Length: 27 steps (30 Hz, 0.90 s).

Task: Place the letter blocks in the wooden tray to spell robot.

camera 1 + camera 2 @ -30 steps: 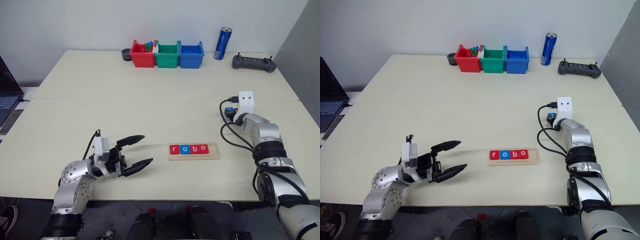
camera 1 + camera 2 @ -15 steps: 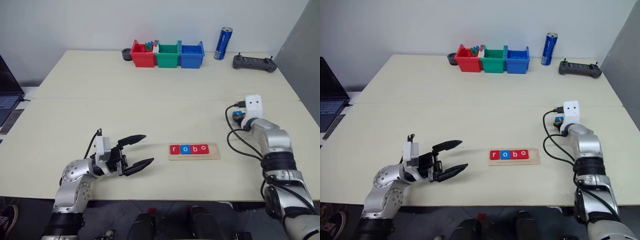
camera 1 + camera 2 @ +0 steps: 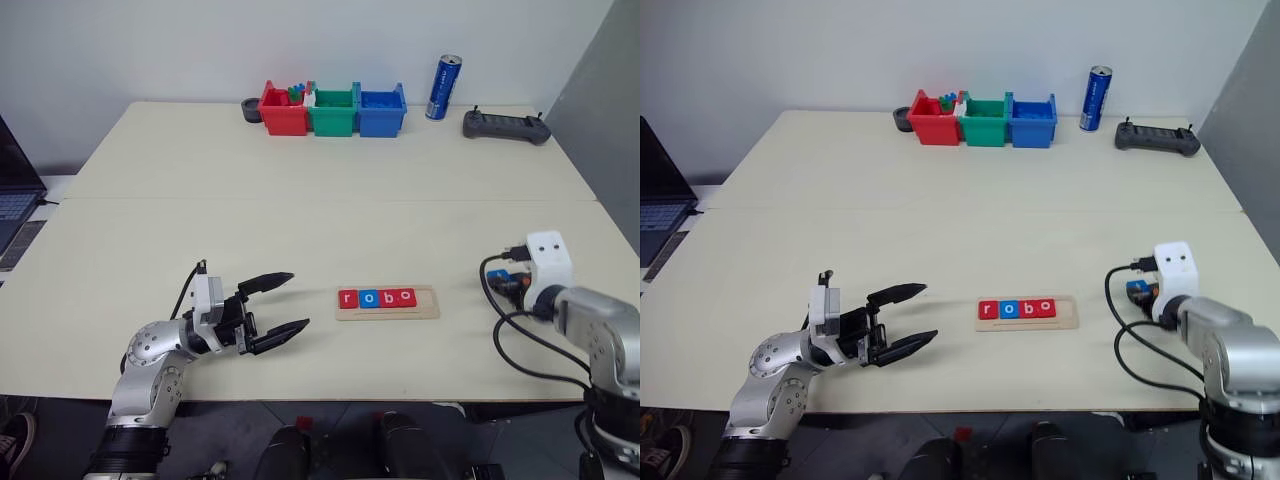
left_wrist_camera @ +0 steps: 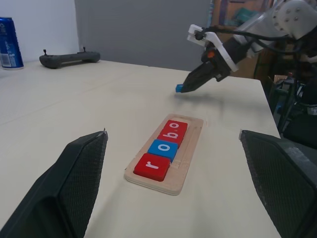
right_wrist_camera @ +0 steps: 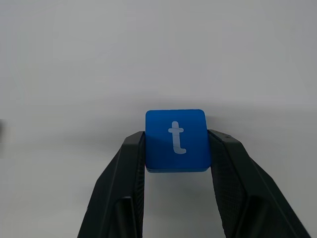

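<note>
Pulled back toward table's near right edge, right gripper [image 5: 176,148] clamped on blue t block [image 5: 175,140]; left gripper [image 3: 278,304] wide open, empty; tray [image 3: 426,304] reads r-o-b-o, last slot still unfilled.

- Left arm [image 3: 150,365]: silver-grey rounded joints; white camera block at wrist.
- Left gripper [image 3: 280,305]: two black, tapered fingers; inner pads finely cross-hatched.
- Right arm [image 3: 600,330]: silver shell; white camera block; black cables looped alongside.
- Right gripper [image 5: 174,148]: slim black fingers.
</note>
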Tool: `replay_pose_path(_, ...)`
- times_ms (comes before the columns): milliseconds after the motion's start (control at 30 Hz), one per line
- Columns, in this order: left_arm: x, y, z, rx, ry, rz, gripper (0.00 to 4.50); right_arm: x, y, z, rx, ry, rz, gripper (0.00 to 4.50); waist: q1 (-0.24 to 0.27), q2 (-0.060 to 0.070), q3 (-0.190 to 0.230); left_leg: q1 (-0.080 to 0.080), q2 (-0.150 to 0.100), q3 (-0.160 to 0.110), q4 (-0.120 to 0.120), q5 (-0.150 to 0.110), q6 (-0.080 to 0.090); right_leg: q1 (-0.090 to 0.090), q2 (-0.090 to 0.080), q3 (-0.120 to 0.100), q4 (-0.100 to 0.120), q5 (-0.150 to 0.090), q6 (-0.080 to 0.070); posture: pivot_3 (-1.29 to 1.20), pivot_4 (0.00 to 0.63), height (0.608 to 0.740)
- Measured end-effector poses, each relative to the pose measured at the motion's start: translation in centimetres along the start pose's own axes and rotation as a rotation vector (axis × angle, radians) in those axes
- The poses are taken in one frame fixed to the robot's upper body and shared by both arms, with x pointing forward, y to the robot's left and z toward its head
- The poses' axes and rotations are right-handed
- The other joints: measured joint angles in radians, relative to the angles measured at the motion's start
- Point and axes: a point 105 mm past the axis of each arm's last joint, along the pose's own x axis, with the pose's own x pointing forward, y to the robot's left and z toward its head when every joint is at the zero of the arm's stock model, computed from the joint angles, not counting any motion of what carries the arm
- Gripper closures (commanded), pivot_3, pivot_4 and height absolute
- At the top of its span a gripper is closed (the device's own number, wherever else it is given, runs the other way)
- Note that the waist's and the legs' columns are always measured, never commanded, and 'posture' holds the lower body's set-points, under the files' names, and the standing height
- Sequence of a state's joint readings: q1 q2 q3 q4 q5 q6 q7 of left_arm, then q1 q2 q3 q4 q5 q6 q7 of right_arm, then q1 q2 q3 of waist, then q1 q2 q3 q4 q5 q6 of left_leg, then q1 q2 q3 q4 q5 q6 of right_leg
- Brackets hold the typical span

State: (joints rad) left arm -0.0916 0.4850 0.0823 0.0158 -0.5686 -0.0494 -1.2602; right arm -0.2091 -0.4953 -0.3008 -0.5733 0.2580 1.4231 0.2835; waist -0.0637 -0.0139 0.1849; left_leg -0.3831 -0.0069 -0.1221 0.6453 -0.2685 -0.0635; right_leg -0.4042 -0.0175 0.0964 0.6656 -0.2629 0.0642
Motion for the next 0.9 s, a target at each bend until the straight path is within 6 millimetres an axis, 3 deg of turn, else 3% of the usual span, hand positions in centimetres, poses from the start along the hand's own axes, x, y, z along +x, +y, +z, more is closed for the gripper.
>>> replay_pose_path(67, 0.0, 0.0, 0.0, -0.001, 0.000, -0.002, 0.00, -0.3, 1.0, -1.6, 0.042, 0.027, 0.006, 3.04, 0.001, 0.000, 0.000, 0.000, 0.000, 0.001, 0.000, 0.000, 0.000, 0.000, 0.000, 0.001, 0.000, 0.000, 0.000, 0.00, 0.150, 0.740)
replay_pose_path(367, 0.4, 0.4, 0.2, 0.004, -0.005, -0.026, 0.00, -0.4, 1.4, -2.1, 0.087, 0.002, -0.044, 3.04, 0.002, -0.001, -0.002, 0.001, 0.000, 0.001, 0.000, 0.000, 0.000, 0.000, 0.000, 0.000, -0.001, 0.000, 0.000, 0.00, 0.150, 0.740)
replay_pose_path(633, 0.4, 0.4, 0.2, 0.005, -0.005, -0.042, 0.00, -0.6, 0.8, -2.3, 0.093, 0.013, -0.074, 0.21, 0.004, -0.001, -0.002, 0.001, 0.000, 0.001, 0.000, 0.000, 0.000, 0.000, 0.000, 0.000, -0.001, 0.000, 0.000, 0.00, 0.150, 0.740)
replay_pose_path(767, 0.4, 0.4, 0.2, 0.005, -0.005, -0.042, 0.00, -0.6, 0.8, -1.2, 0.078, -0.014, -0.065, 0.03, 0.003, -0.001, -0.002, 0.001, 0.000, 0.001, 0.000, 0.000, 0.000, 0.000, 0.000, 0.000, -0.001, 0.000, 0.000, 0.00, 0.150, 0.740)
replay_pose_path(900, 0.4, 0.4, 0.2, 0.004, -0.004, -0.042, 0.00, -1.1, 1.0, 1.9, -0.040, -0.099, -0.018, 0.03, 0.004, -0.001, -0.002, 0.001, 0.000, 0.001, 0.000, 0.000, 0.000, 0.000, 0.000, 0.000, -0.001, 0.000, 0.000, 0.00, 0.150, 0.740)
